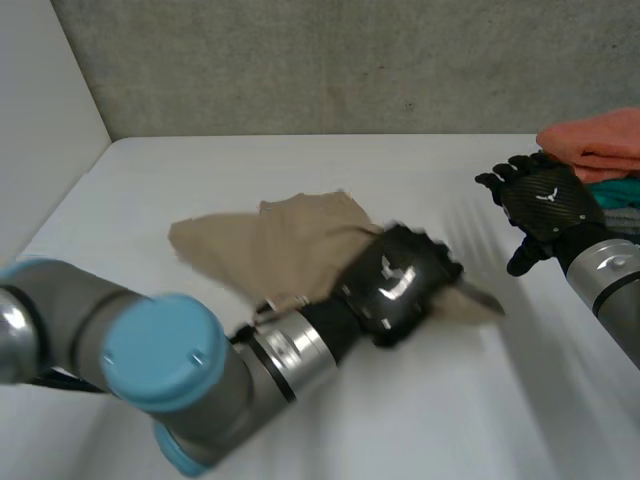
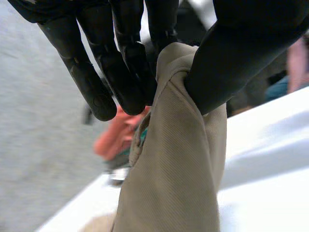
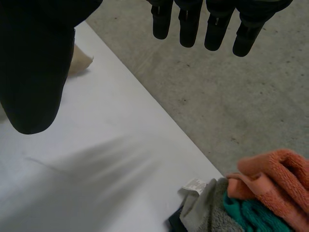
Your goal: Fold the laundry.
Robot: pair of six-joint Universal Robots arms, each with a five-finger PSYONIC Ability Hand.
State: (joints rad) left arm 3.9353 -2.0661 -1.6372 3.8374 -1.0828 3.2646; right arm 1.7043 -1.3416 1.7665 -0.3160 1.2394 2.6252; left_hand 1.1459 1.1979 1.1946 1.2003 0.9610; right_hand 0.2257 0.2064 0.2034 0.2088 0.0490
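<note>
Pinching a fold of the tan cloth [image 1: 290, 240] between its thumb and fingers, the left hand [image 1: 392, 282] grips the cloth's right end, while the rest lies rumpled near the middle of the white table [image 1: 450, 420]. The right hand [image 1: 548, 200] hovers with straight, spread fingers holding nothing, apart from the cloth and just beside a pile of laundry [image 1: 612, 165] topped by an orange towel [image 3: 275, 179].

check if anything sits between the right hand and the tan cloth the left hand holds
Nothing visible does. The right hand hovers open beside the laundry pile, and just white table lies between it and the tan cloth, which the left hand pinches at one end.
</note>
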